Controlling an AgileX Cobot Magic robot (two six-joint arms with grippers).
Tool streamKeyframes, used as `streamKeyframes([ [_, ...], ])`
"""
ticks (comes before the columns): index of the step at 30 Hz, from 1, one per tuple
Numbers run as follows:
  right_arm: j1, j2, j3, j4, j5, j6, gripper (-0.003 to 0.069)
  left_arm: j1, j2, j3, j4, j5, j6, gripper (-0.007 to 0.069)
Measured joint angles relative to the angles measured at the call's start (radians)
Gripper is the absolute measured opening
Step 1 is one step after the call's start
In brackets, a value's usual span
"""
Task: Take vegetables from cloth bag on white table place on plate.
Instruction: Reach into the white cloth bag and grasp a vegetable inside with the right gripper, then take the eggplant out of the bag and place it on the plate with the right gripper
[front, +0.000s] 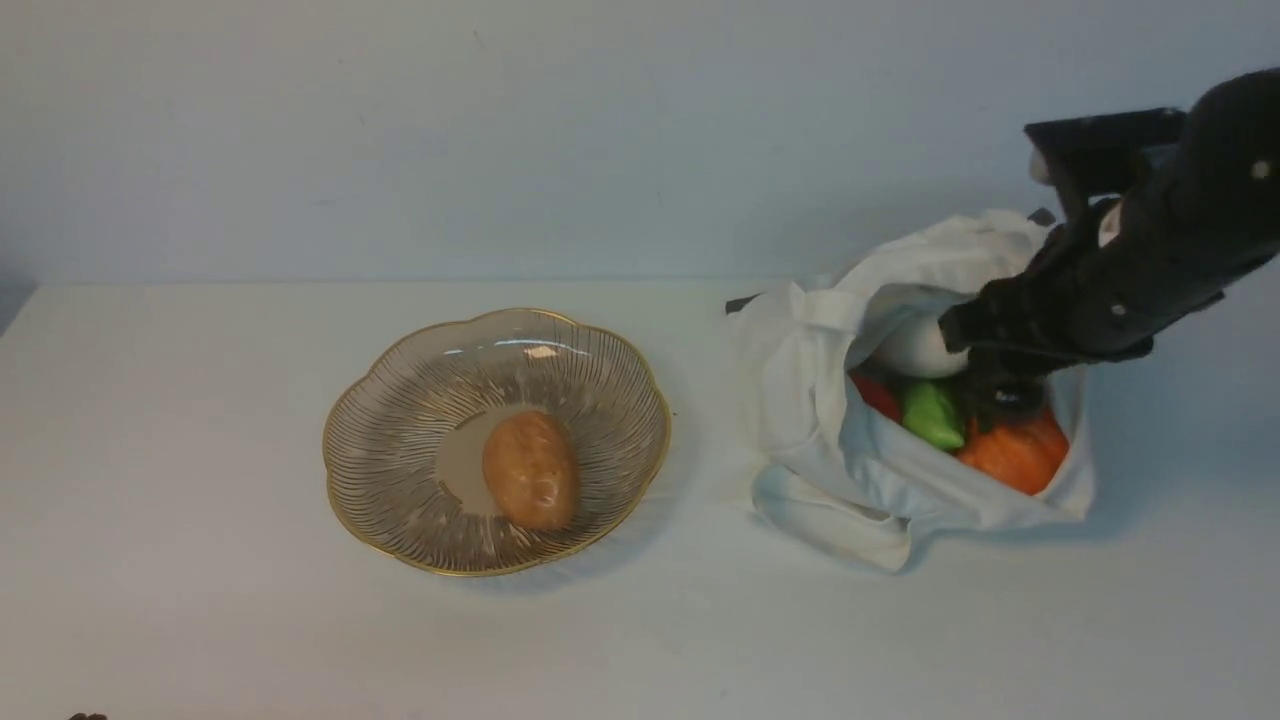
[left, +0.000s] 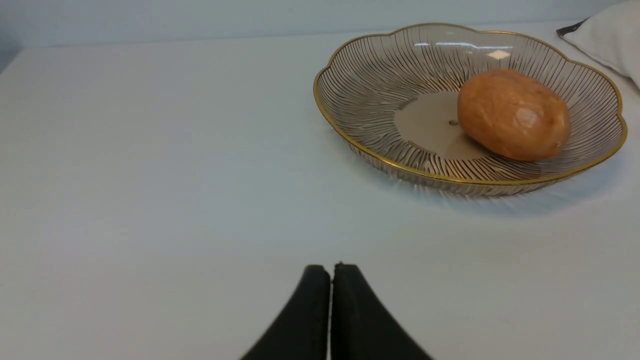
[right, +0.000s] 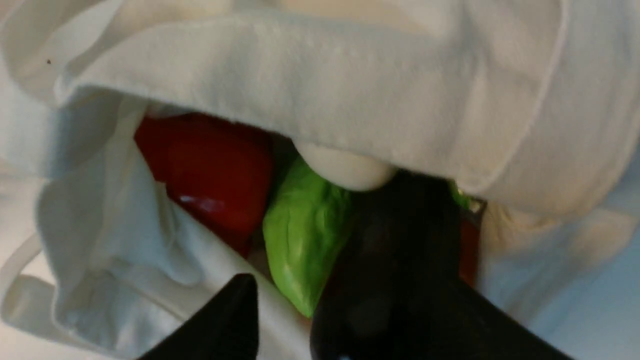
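Plain white table (front: 200, 600) against a pale wall, nothing fancy. What's left to move sits in the cloth bag (front: 800, 400) on the robot's right side. The green pepper (front: 932, 414) is in the middle of the mouth, the red one (front: 876, 395) just left of it, the white egg-shaped one (front: 910, 348) behind them, and the orange pumpkin (front: 1015, 455) at the near right.

The right gripper (front: 1000, 392) is down in the bag mouth, tips just right of the pepper and over the pumpkin. In the right wrist view one of its fingers (right: 225, 320) stands clear of the other side, so the jaws look parted, and I can't see anything pinched between them (the big dark shape (right: 400, 240) beside the pepper could be the other finger or a veg, can't tell).

The pepper's long axis seems to run roughly along the fingers' reach, so my guess is it's the easy grab. The right arm is obviously the nearer one.

The potato (front: 530, 470) lies alone in the plate (front: 400, 420), well left of the bag. The left gripper (left: 330, 280) is pinched shut on nothing, low over the table and short of the plate.
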Motion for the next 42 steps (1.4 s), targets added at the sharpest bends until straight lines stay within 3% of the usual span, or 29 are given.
streamKeyframes([
  [3,0.0,0.037,0.0,-0.046,-0.014,0.027,0.0571,0.0,0.0,0.0,0.0,0.0,0.0,-0.0008],
  [7,0.0,0.068,0.0,-0.071,-0.013,0.046,0.059,0.0,0.0,0.0,0.0,0.0,0.0,-0.0008],
  [10,0.0,0.075,0.0,-0.081,-0.012,0.051,0.054,0.0,0.0,0.0,0.0,0.0,0.0,-0.0008],
  [14,0.0,0.075,0.0,-0.084,-0.003,0.052,0.0379,0.0,0.0,0.0,0.0,0.0,0.0,-0.0008],
  [24,0.002,-0.049,0.0,-0.046,0.117,0.052,0.0388,0.0,0.0,0.0,0.0,0.0,0.0,-0.0008],
  [28,0.002,-0.137,0.0,0.026,0.174,0.027,0.0388,0.0,0.0,0.0,0.0,0.0,0.0,-0.0008],
  [35,0.002,-0.276,0.0,0.272,0.329,-0.136,0.0388,0.0,0.0,0.0,0.0,0.0,0.0,-0.0008],
  [42,0.002,-0.365,0.0,0.589,0.377,-0.347,0.0388,0.0,0.0,0.0,0.0,0.0,0.0,-0.0008],
])
